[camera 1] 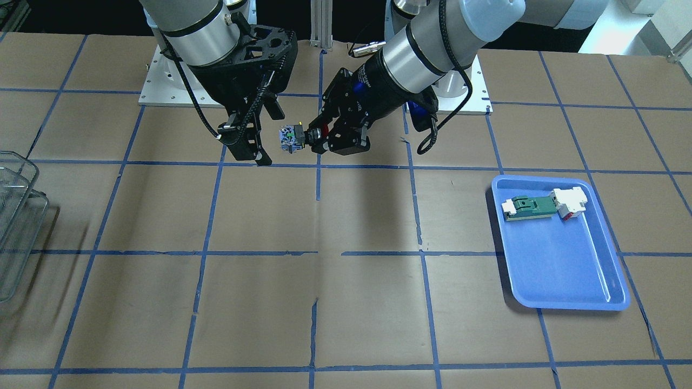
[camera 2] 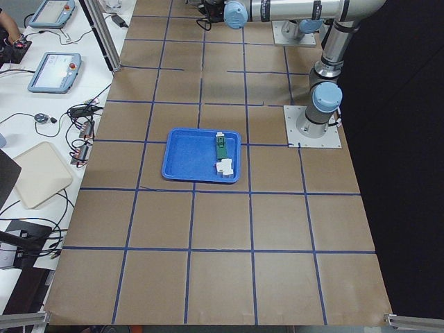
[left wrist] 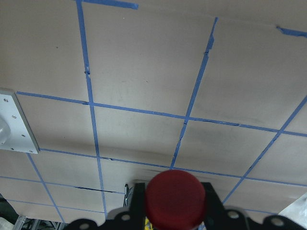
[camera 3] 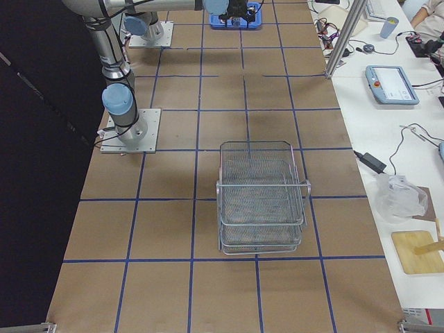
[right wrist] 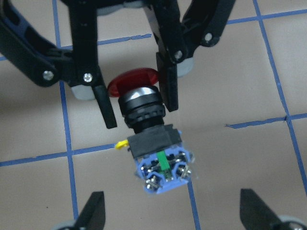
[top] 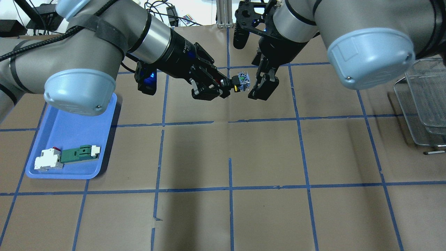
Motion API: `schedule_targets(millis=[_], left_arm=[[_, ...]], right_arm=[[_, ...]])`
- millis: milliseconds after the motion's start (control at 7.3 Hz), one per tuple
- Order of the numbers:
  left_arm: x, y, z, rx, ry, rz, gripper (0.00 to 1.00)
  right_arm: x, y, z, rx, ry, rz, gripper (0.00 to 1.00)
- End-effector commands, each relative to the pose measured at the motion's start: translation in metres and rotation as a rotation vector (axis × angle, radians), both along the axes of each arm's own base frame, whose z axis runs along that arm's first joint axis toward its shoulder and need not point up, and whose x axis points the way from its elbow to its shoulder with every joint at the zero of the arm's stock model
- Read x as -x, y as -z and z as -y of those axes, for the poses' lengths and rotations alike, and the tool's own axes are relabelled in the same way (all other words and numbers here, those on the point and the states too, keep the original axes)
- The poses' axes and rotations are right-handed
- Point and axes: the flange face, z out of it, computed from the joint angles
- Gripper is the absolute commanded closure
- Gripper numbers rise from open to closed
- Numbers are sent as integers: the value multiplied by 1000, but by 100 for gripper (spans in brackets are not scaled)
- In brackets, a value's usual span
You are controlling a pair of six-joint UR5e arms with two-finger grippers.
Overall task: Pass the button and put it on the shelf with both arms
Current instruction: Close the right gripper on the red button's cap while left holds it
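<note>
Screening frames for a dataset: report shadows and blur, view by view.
Exterior front-facing: soft shadow bands cross the table. Left wrist: the button, close at the bottom edge, looks slightly soft. Right wrist: the button is fairly sharp; the right gripper, at the bottom edge, blurs.

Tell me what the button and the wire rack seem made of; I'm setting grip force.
Button: glossy red cap and blue back block look like plastic; the shiny ring under the cap and the screws look metal. Rack: silver wire mesh, probably plated or stainless steel.
</note>
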Motion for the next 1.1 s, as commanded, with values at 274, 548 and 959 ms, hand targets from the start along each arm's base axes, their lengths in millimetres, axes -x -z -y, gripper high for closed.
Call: schedule_targets(millis=[274, 548, 959], left_arm=[[1, -3, 6, 36, -16, -9, 100], [1, -4, 6, 37, -18, -10, 100], [1, -4, 5, 39, -17, -8, 100]], right_arm=[[-8, 2, 1, 1, -8, 38, 0], [-11, 5, 3, -3, -12, 41, 0], [-14, 1, 4, 22, -23, 68, 19]])
